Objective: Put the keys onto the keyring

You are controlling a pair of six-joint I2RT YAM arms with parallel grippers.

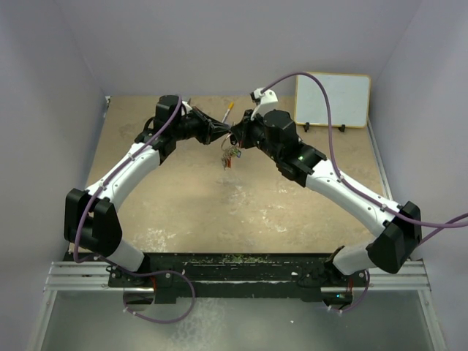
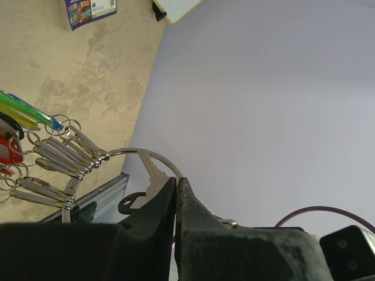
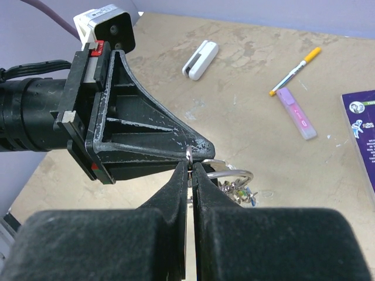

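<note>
No text legible in any view.
Card (image 2: 88, 14), upper left of left wrist view: QR code (image 2: 104, 5) beside coloured print blocks, too small to read.
Same card at right edge of right wrist view: round logos, white print lines, blurred.

Mottled tan table (image 1: 183, 205), small whiteboard (image 1: 333, 100), orange-capped pen (image 3: 295, 71), lilac bar (image 3: 296, 113), white case (image 3: 200, 60), purple card (image 3: 362, 134)

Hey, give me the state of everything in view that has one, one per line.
left gripper: shut on keyring, raised.
right gripper: shut on keyring, raised.
keyring: pinched between both grippers, off the table.
keys: threaded on keyring, dangling.
marker: lying flat on table.
whiteboard: standing upright.
</note>
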